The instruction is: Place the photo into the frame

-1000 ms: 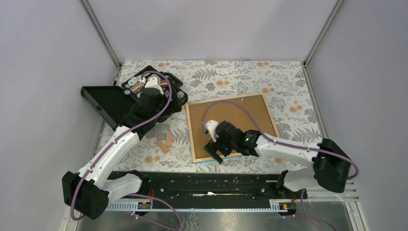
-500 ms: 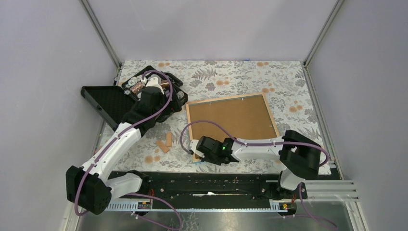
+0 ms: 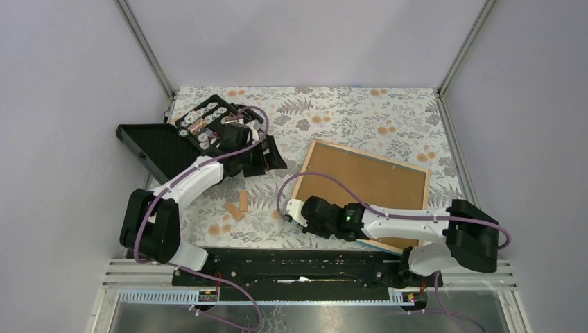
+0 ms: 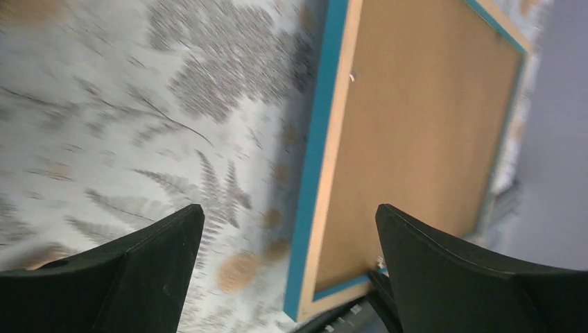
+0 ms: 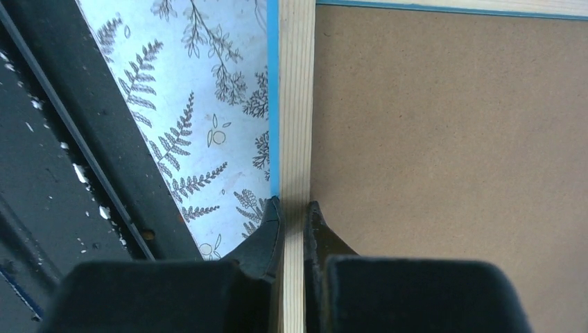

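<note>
The frame [image 3: 374,155] lies back up on the floral cloth, light wood rim showing, and stands turned at an angle. A plain brown backing board [image 3: 364,187] fills it. My right gripper [image 3: 305,210] is shut on the frame's wood rim [image 5: 297,104] near its near-left corner, one finger on each side of the rim. The blue front edge [image 4: 326,139] shows in the left wrist view. My left gripper [image 3: 274,158] hangs open to the left of the frame, nothing between its fingers [image 4: 159,257]. The photo is out of view.
A black case of small parts [image 3: 208,125] with its lid [image 3: 149,149] open sits at the back left. Small orange-brown pieces [image 3: 239,205] lie on the cloth in front of it. A black rail [image 3: 291,263] runs along the near edge. Walls enclose three sides.
My right gripper dropped to the frame's near-left rim and shut on it, and the frame swung round to the right. The left arm moved from the case towards the frame.
</note>
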{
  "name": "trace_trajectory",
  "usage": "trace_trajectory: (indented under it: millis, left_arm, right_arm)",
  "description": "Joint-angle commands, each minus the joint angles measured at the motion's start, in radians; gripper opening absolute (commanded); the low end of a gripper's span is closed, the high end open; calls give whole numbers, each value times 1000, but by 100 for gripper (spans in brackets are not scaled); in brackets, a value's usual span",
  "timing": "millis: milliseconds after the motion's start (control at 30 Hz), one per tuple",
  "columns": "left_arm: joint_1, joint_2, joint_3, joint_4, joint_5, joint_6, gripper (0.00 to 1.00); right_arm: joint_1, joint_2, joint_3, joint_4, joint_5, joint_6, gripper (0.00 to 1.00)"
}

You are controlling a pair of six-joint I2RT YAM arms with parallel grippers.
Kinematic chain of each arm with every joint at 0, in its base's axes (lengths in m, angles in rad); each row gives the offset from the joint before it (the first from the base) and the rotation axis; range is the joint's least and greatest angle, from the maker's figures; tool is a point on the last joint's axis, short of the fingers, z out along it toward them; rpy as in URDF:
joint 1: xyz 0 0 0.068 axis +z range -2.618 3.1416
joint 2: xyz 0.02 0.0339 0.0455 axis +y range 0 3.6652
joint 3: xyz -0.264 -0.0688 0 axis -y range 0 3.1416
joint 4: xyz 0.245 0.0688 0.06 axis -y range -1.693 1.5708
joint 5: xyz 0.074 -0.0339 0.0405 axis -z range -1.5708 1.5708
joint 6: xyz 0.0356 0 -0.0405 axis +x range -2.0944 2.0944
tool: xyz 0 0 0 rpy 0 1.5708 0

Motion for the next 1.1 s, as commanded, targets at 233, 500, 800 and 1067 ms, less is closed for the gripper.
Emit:
trace_trajectory:
  millis: [233,500,800,1067]
  left_arm:
    - [-12,-155,-342,414,392,-479,99]
    - [-98,-215,-438,579,314,-624,99]
    - [-192,-146,-439,800,266,-707,69]
    - [-199,-170,-422,809,254,-673,47]
  right_arm:
    - [-83,-163,-38,273,78,-75,0]
    - [-122,-221,-48,321,56,-75,0]
    - [-123,-277,-60,323,68,-43,0]
    - [-123,-347,-72,329,45,-3,0]
